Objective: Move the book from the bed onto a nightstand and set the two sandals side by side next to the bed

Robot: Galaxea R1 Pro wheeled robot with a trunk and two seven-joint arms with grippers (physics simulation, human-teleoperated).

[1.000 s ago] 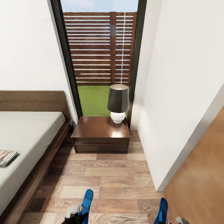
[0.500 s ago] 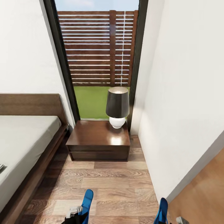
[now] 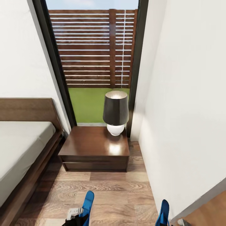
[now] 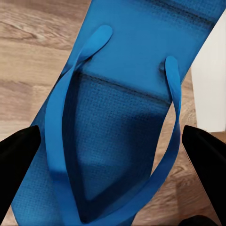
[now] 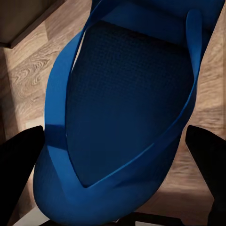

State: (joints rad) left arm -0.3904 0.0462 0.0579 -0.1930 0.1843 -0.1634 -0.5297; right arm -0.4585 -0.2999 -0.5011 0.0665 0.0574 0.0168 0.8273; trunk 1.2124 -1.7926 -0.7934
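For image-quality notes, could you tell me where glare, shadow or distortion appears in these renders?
Head view: glossy nightstand top mirrors the lamp as a bright patch; walls splay outward, wide-angle. Left wrist view: a dark shadow band crosses the sandal. Right wrist view: that sandal's sole is heavily shaded.

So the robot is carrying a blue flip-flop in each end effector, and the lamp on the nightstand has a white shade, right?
Almost. The lamp on the nightstand has a dark, nearly black shade; only its round base is white, as the head view shows. The rest holds: the left end effector has one blue flip-flop between its fingers, and the right end effector has the other flip-flop.
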